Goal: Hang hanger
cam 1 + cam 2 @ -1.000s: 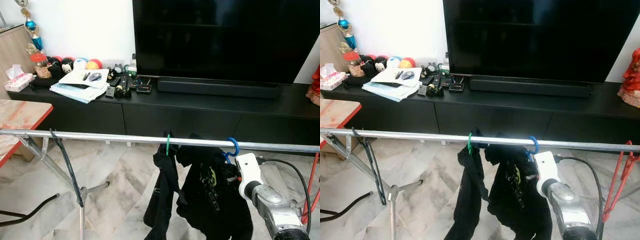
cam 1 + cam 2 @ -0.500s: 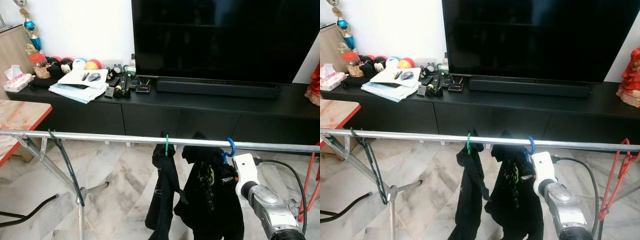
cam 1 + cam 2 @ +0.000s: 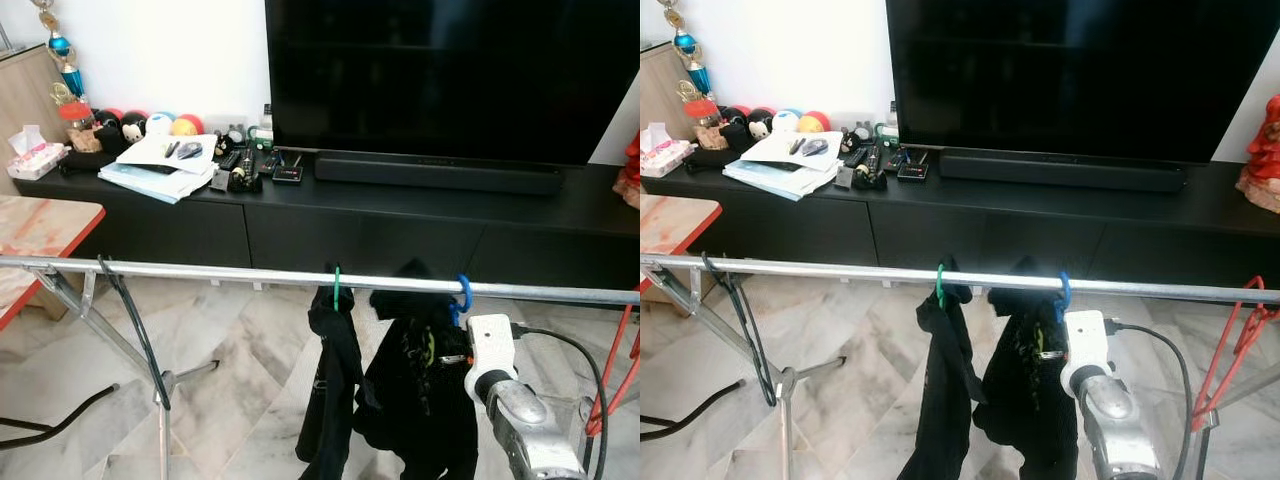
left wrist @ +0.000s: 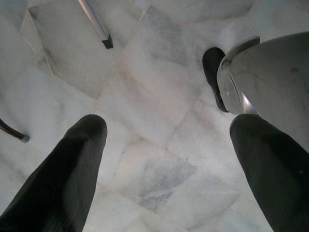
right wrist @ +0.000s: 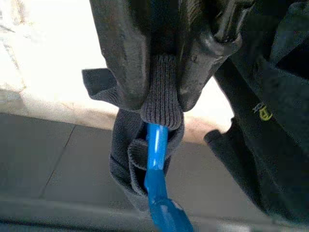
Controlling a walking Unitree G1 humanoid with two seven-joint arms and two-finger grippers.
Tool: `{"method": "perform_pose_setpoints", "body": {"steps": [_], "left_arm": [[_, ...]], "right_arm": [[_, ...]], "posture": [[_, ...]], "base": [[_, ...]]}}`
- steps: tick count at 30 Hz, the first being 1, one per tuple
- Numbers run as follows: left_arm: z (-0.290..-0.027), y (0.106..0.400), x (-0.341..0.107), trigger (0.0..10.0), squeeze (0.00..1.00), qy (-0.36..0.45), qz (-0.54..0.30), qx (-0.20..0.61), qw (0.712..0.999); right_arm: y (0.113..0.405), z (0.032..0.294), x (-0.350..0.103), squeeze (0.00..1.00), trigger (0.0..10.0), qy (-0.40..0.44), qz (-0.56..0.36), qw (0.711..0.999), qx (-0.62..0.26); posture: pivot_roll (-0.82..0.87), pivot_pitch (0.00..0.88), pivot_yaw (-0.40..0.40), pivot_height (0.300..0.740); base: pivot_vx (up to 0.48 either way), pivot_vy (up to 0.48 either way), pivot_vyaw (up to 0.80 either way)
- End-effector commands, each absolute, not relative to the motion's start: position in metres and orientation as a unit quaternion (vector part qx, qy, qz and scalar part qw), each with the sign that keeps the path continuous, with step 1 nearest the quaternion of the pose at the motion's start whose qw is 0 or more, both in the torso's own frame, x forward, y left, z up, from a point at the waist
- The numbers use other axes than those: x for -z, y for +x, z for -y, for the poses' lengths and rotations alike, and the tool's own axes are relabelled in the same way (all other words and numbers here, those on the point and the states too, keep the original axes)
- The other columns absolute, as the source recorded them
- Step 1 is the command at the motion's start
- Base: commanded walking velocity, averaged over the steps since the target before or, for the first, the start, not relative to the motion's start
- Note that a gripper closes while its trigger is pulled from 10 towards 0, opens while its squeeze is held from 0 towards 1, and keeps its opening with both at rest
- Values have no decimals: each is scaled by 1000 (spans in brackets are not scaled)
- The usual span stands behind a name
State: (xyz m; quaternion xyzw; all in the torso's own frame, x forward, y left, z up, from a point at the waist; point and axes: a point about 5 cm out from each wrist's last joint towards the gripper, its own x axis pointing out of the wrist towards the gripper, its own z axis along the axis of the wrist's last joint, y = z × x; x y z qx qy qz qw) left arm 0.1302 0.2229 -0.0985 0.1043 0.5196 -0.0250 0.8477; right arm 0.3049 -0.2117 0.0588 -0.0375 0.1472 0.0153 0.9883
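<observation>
A blue hanger (image 3: 462, 293) hooks over the silver rail (image 3: 200, 270) and carries a black garment (image 3: 415, 390). My right gripper (image 5: 161, 87) is just below the rail, shut on the blue hanger's neck (image 5: 157, 159) through the garment's ribbed collar. Its white wrist (image 3: 490, 345) sits to the right of the garment. A green hanger (image 3: 336, 285) with another black garment (image 3: 330, 390) hangs to the left. My left gripper (image 4: 169, 125) hangs open above the marble floor, with nothing between its fingers (image 4: 63, 183).
A black hanger (image 3: 125, 310) hangs at the rail's left end and a red hanger (image 3: 1230, 350) at its right. The rack's legs (image 3: 160, 385) spread over the floor. A red-edged table (image 3: 40, 225) stands left. Behind are a black TV console (image 3: 400, 225) and a TV (image 3: 450, 70).
My right arm has sunk a little lower and drawn back slightly. The black garment on the blue hanger now hangs narrower. The blue hook stays on the rail.
</observation>
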Motion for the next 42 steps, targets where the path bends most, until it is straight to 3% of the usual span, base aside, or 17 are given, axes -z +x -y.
{"method": "perform_pose_setpoints", "body": {"steps": [1, 12, 21, 27, 28, 29, 30, 42], "left_arm": [[-224, 126, 100, 10000, 0, 107, -524, 28, 844], [-225, 127, 99, 10000, 0, 108, -525, 32, 844], [-226, 127, 99, 10000, 0, 105, -523, 30, 846], [-227, 126, 99, 10000, 0, 104, -521, 26, 847], [-227, 126, 99, 10000, 0, 106, -522, 26, 846], [-228, 126, 99, 10000, 0, 106, -522, 26, 846], [-228, 126, 99, 10000, 0, 107, -523, 27, 846], [-223, 125, 100, 10000, 0, 95, -517, 23, 851]], "right_arm": [[306, 213, -78, 0, 0, -38, -79, 996, 6], [283, 209, -84, 0, 0, -5, -18, 999, 36], [249, 208, -48, 0, 0, -9, -88, 995, 54], [242, 206, -45, 0, 0, 0, -93, 994, 61], [241, 205, -44, 0, 3098, 1, -95, 993, 63], [240, 205, -44, 0, 3098, 0, -97, 993, 65], [240, 205, -43, 0, 9765, 0, -99, 993, 68], [243, 207, -44, 0, 10000, 21, -98, 992, 80]], "posture": [[60, 45, 15, 740], [55, 50, 15, 740], [55, 46, 14, 740], [54, 35, 16, 740], [54, 27, 16, 740], [53, 26, 16, 740], [52, 22, 17, 740], [58, 0, 20, 740]], "base": [[0, 0, 0], [0, 0, 0], [0, 0, 0], [0, 0, 0], [0, 0, 0], [0, 0, 0], [0, 0, 0], [0, 0, 0]]}}
